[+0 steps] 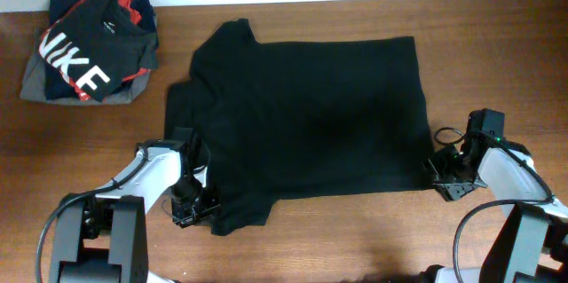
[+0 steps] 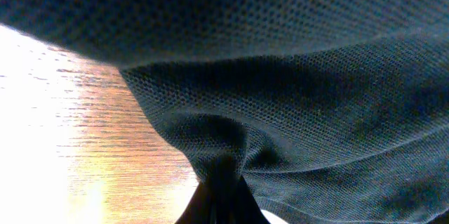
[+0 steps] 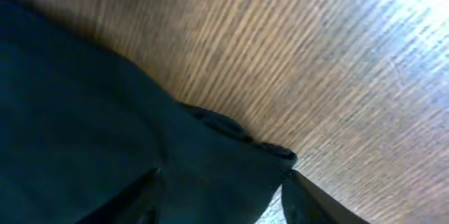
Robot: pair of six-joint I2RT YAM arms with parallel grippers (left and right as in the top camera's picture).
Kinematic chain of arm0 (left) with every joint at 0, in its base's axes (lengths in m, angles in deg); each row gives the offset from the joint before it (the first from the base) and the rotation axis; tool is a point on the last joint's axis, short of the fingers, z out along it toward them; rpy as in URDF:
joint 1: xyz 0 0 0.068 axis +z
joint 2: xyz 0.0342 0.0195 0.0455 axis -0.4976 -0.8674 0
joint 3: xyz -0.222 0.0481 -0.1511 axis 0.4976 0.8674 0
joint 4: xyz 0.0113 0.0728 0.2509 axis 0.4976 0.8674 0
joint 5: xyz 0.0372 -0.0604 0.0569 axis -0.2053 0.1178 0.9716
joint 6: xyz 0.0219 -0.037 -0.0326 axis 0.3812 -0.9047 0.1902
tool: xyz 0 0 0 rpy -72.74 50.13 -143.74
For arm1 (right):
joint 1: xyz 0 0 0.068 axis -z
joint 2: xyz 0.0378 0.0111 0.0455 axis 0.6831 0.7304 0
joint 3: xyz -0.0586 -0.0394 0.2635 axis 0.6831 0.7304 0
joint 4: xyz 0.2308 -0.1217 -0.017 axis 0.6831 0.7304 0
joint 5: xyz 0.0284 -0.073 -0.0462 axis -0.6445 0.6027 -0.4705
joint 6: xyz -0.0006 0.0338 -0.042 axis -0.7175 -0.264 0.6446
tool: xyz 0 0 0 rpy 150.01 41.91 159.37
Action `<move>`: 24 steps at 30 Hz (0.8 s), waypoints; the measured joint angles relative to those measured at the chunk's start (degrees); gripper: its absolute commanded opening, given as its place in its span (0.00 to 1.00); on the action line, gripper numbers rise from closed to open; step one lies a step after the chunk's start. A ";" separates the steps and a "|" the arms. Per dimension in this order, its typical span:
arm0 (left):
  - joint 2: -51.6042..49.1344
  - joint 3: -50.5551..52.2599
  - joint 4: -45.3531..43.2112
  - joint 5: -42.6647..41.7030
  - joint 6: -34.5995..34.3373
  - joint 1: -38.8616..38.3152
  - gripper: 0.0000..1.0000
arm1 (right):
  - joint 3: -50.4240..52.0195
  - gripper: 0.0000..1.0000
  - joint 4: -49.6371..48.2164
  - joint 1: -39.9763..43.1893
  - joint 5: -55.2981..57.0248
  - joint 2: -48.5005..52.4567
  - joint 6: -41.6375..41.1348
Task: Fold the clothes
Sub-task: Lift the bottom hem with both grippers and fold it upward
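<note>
The clothes, a plain black T-shirt point(image 1: 311, 114), lie spread across the middle of the wooden table, partly folded, with a sleeve at the upper left. My left gripper point(image 1: 191, 208) sits at the shirt's lower left edge. The left wrist view shows it point(image 2: 221, 199) shut on a pinched bunch of the black fabric point(image 2: 316, 112). At the shirt's lower right corner is my right gripper point(image 1: 441, 181). In the right wrist view it point(image 3: 224, 206) stands open, its fingers point(image 3: 319, 203) spread to either side of the shirt corner point(image 3: 84, 133), which rests on the table.
A pile of other garments lies at the back left: a black-and-red one with white NIKE letters point(image 1: 89, 48) on top of a grey folded one point(image 1: 35, 88). Bare wooden table point(image 1: 497, 52) surrounds the shirt. The table's far edge runs along the top.
</note>
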 measured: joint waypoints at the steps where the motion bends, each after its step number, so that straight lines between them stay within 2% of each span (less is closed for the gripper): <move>1: 0.00 0.00 0.00 0.00 0.00 0.00 0.01 | 0.00 0.60 0.07 0.00 -0.11 0.00 -0.04; 10: 0.00 0.00 0.00 0.00 0.00 0.00 0.01 | 2.62 0.59 -1.51 0.02 0.90 -0.28 0.02; 13: 0.00 0.00 -0.02 0.00 0.00 0.00 0.01 | 3.69 0.54 -3.17 0.00 1.11 -1.03 -0.24; 15: 0.00 0.00 -0.02 0.00 0.00 0.00 0.01 | 4.07 0.45 -3.61 0.02 1.40 -1.31 -0.26; 22: 0.00 0.00 -0.04 -0.02 0.00 0.00 0.01 | 4.66 0.04 -4.87 0.02 1.53 -1.29 -0.24; 24: 0.00 0.00 0.00 -0.02 0.00 0.00 0.01 | 4.66 0.04 -4.94 0.02 1.44 -1.29 -0.22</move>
